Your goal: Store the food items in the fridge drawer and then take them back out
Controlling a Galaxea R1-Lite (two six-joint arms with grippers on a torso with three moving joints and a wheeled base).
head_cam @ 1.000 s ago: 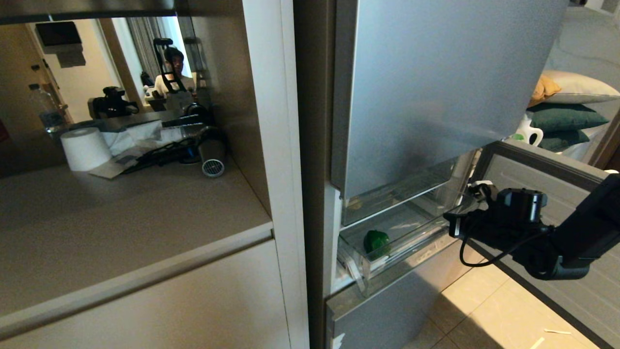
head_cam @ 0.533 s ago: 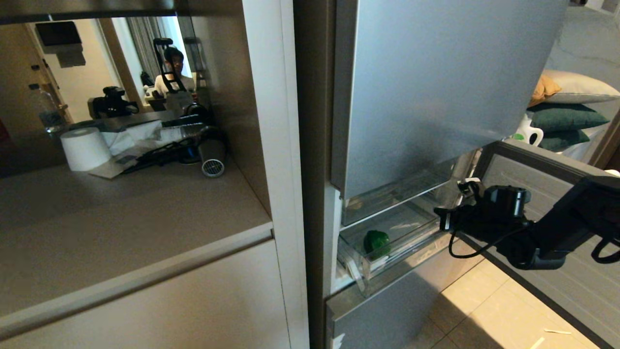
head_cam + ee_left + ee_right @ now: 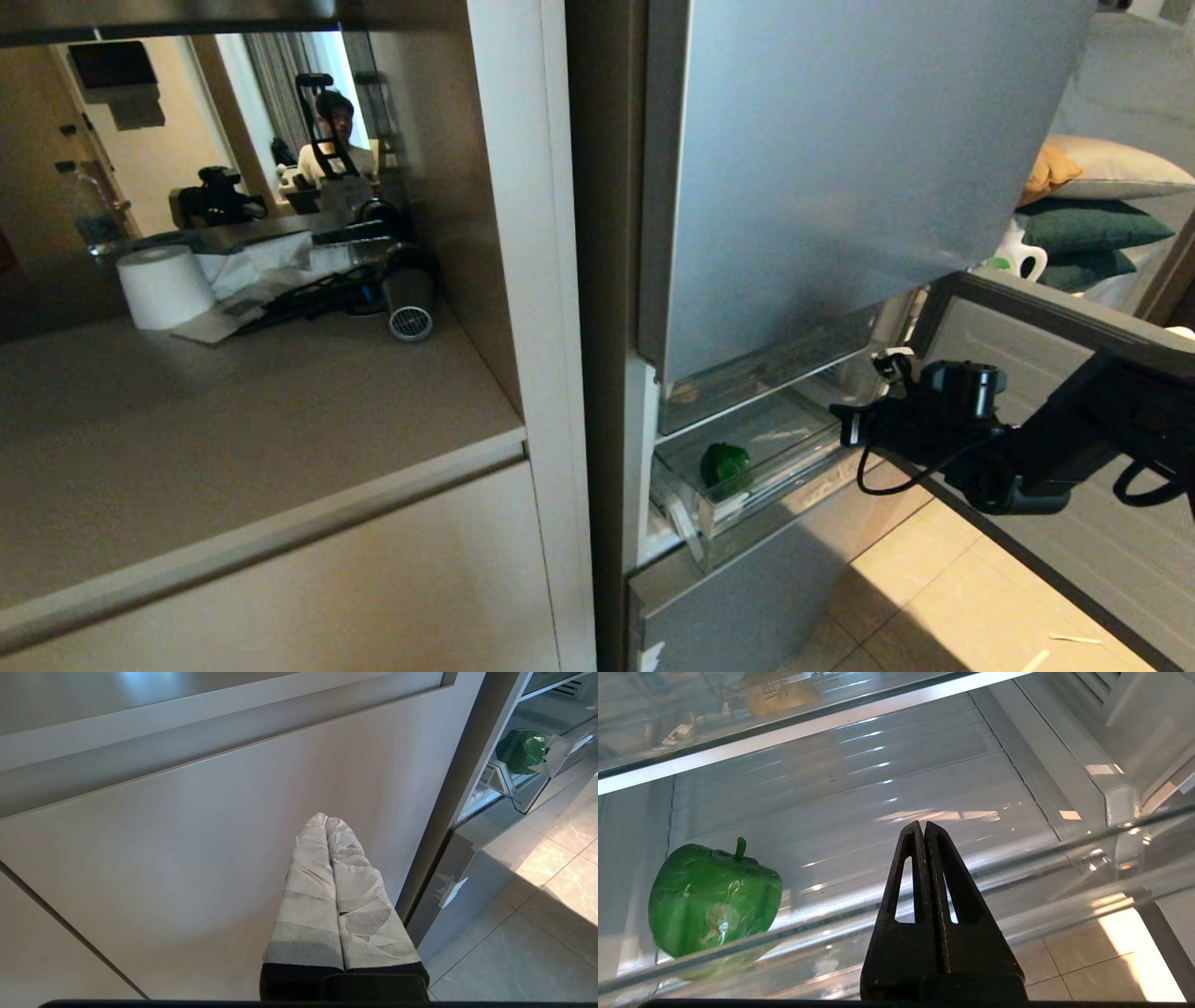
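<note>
With its two black fingers (image 3: 920,868) pressed flat together and nothing between them, the right gripper (image 3: 923,828) hangs just above the clear front rim of the fridge drawer (image 3: 1017,856), tips aimed into the bin. From those tips the green bell pepper (image 3: 712,898) lies at about nine o'clock in the right wrist view, resting on the drawer's ribbed floor close against the front wall and apart from the fingers. At about eleven o'clock, behind a clear shelf edge on the level above, a tan-yellow shape shows that may be the potato (image 3: 780,693); glare hides its outline.

Seen from the head camera, the right gripper (image 3: 840,425) reaches in from three o'clock toward the pulled-out drawer (image 3: 747,499), with the pepper (image 3: 725,465) near the drawer's left end. Above it stands the silver fridge door (image 3: 822,168).

Well away, the left gripper (image 3: 325,820) hangs before a beige cabinet door (image 3: 187,849), its cloth-wrapped fingers (image 3: 306,877) closed on each other and empty; the pepper (image 3: 518,750) appears at about two o'clock from them.

On the counter (image 3: 233,439) stand a paper roll (image 3: 163,285) and a hair dryer (image 3: 409,303).
</note>
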